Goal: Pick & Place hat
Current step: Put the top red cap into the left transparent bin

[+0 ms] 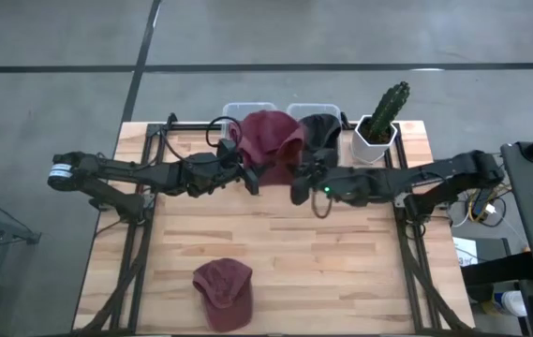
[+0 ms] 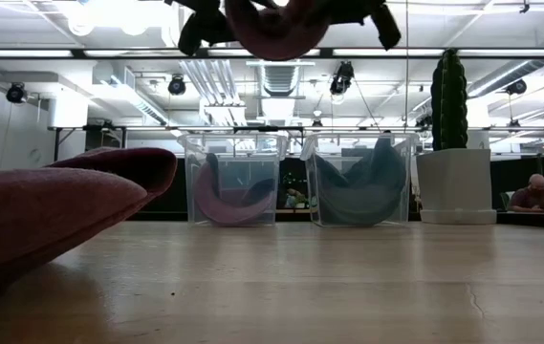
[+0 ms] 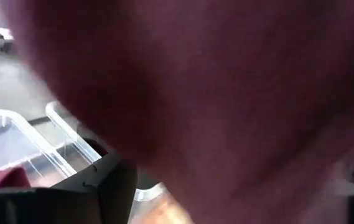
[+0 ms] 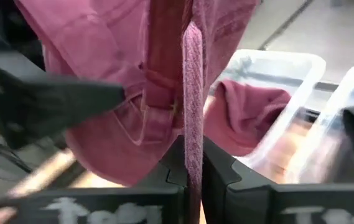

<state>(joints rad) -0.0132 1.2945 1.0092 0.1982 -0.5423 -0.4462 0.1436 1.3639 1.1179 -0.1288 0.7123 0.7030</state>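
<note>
A maroon hat (image 1: 268, 140) hangs in the air between both grippers, over the far half of the table; it shows at the top of the low view (image 2: 273, 29). My left gripper (image 1: 247, 178) is at its left edge and my right gripper (image 1: 300, 183) at its right edge, only the right one shut on it. The hat fills the left wrist view (image 3: 226, 93). A second maroon hat (image 1: 224, 294) lies flat on the table near the near edge, large in the low view (image 2: 52, 215). My left gripper is part open at the hat's left edge (image 1: 253, 167), coming level from the table's left. The hat itself covers the place between the fingers in the wrist view, so the part does not show. The hat is lifted clear. My right gripper pinches a thin strap-like edge of the hat (image 4: 193, 140) between its two fingers (image 4: 164, 177), coming from the table's right. The edge stands upright in the jaws, and the hat's body (image 4: 121, 74) spreads beyond it, lifted clear.
Two clear bins stand at the far edge: the left bin (image 1: 247, 109) holds maroon hats (image 2: 233, 196), the right bin (image 1: 315, 112) dark ones (image 2: 359, 186). A cactus in a white pot (image 1: 378, 126) stands to their right. Bare wood lies mid-table (image 1: 341, 253).
</note>
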